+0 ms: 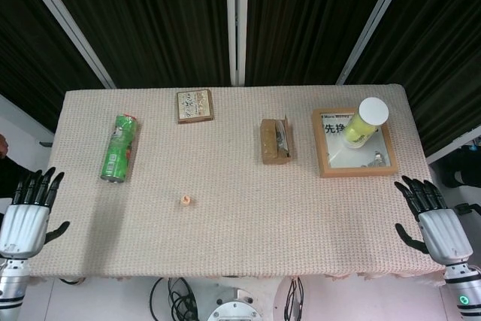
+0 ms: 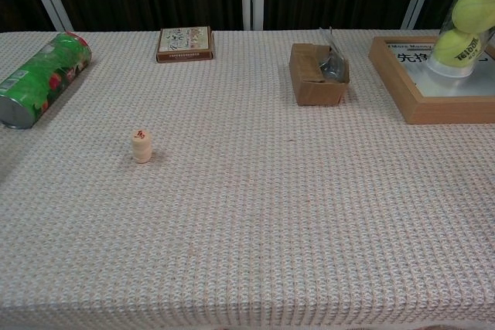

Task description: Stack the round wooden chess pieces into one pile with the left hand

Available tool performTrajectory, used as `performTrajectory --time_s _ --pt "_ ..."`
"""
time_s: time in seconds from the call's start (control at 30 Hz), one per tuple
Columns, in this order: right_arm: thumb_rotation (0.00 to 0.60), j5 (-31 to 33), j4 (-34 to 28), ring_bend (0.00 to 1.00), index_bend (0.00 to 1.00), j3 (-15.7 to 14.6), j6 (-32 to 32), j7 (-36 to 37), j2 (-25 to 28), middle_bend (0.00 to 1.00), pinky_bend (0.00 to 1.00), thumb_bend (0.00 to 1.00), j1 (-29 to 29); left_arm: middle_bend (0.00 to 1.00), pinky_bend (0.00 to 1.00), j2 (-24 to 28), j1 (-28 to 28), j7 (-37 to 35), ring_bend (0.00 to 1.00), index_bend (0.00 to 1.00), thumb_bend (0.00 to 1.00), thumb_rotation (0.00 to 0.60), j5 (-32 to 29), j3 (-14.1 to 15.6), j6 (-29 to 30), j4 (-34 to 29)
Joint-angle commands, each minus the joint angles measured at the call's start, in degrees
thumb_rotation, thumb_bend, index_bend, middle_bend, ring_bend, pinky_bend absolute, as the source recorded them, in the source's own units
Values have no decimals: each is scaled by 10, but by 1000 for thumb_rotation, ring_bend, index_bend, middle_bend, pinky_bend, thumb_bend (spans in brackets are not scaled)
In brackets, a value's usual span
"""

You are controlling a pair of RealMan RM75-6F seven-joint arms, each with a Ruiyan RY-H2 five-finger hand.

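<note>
Well to the right of the left robot hand (image 1: 24, 216), empty with fingers spread, the upright chess-piece pile (image 1: 185, 201) stands on the tabletop (image 1: 248, 208); the right robot hand (image 1: 436, 223), also spread, is farther off.

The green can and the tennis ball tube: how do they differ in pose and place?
The green can lies on its side on the bare tablecloth, at the left. The tennis ball tube stands upright inside the wooden tray, at the right. The can is opaque; the tube is clear, showing yellow balls. Neither hand touches them.

Green can (image 1: 118, 149) lying on its side at left; small box (image 1: 195, 106) behind; open carton (image 1: 274, 140) mid; wooden tray (image 1: 325, 162) w/ ball tube (image 1: 364, 121) (upright) at right.
</note>
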Motion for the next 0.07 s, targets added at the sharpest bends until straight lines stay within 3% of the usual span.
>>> performTrajectory --time_s 0.03,0.07 --pt "600 3 0 0 0 0 -3 -1 0 0 0 303 1 8 0 13 6 -16 0 25 36 600 15 -4 -23 -1" --pt "600 3 0 0 0 0 -4 -1 0 0 0 304 1 10 0 14 5 -18 0 25 36 600 21 -4 -27 -2"
